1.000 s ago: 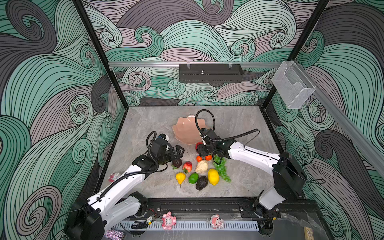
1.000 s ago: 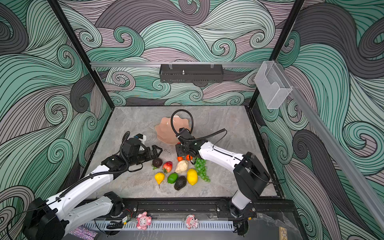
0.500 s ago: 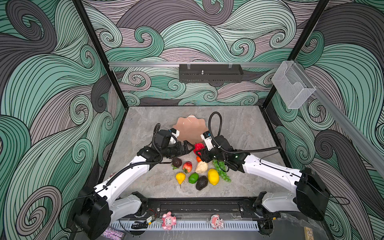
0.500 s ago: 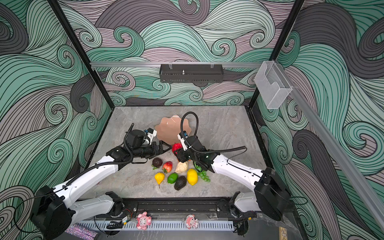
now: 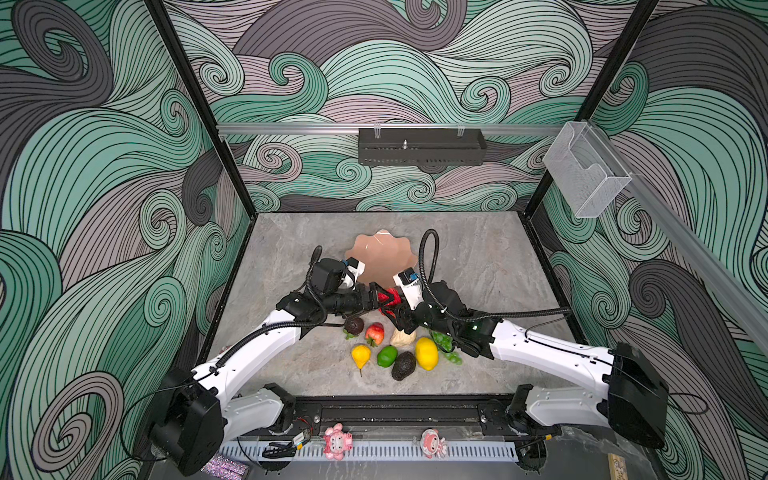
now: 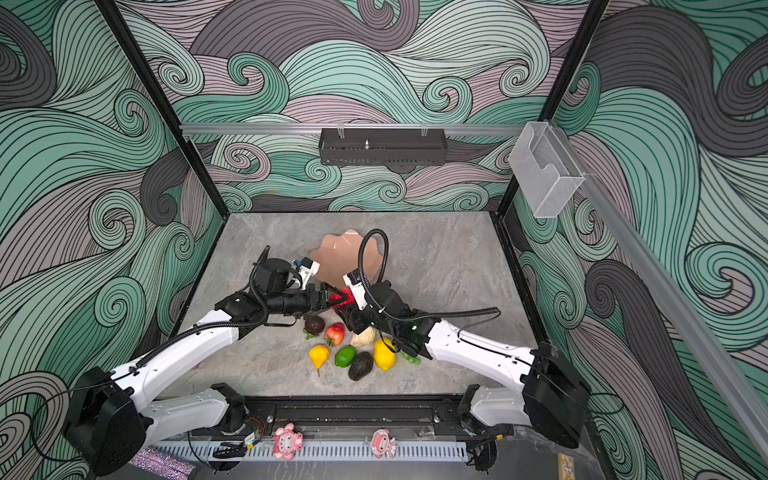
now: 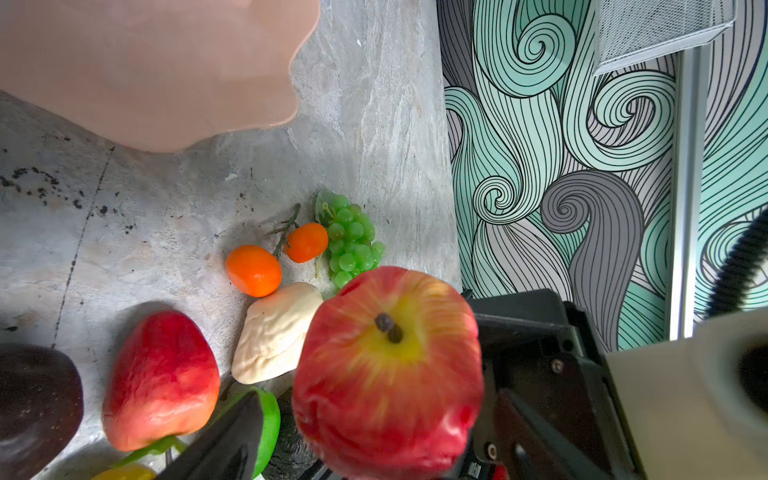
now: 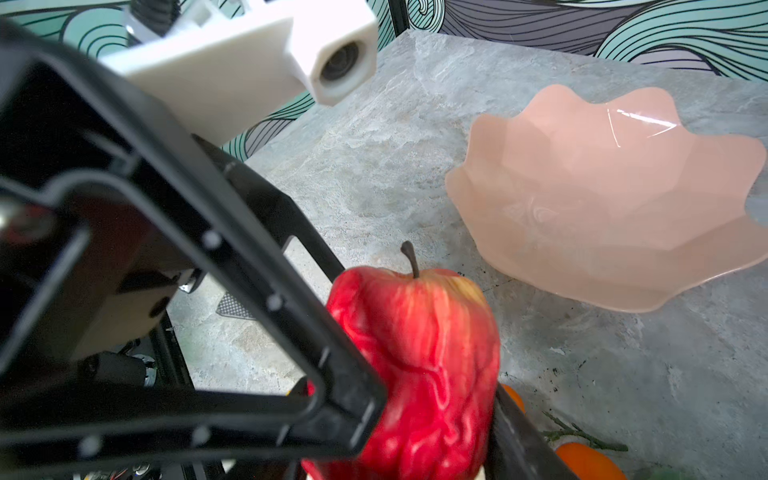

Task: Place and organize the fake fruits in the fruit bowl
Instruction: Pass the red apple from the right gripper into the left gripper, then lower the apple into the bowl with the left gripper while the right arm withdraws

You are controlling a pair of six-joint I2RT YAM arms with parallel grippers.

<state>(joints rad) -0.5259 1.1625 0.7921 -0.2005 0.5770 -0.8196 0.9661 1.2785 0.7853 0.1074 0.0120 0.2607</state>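
A red apple (image 5: 388,298) (image 7: 390,365) hangs above the table just in front of the peach-pink fruit bowl (image 5: 382,257) (image 8: 602,199), which holds nothing. My right gripper (image 5: 395,306) (image 8: 415,449) is shut on the apple. My left gripper (image 5: 382,297) (image 7: 374,449) reaches in from the left, jaws open around the same apple; one fingertip (image 8: 345,411) touches its side. Below lie two oranges (image 7: 253,270), green grapes (image 7: 353,241), a strawberry (image 5: 374,332), a yellow pear (image 5: 360,354), a lime (image 5: 387,356), an avocado (image 5: 403,365) and a lemon (image 5: 427,353).
A dark round fruit (image 5: 354,325) and a cream lumpy piece (image 5: 402,337) lie in the pile. Two pink figurines (image 5: 337,441) sit on the front rail. A white mesh box (image 5: 586,174) hangs on the right wall and a black shelf (image 5: 422,145) on the back wall.
My right gripper has lifted the apple off the pile toward the bowl's front. My left arm has swung in to the middle and its jaws have narrowed a little around the apple.
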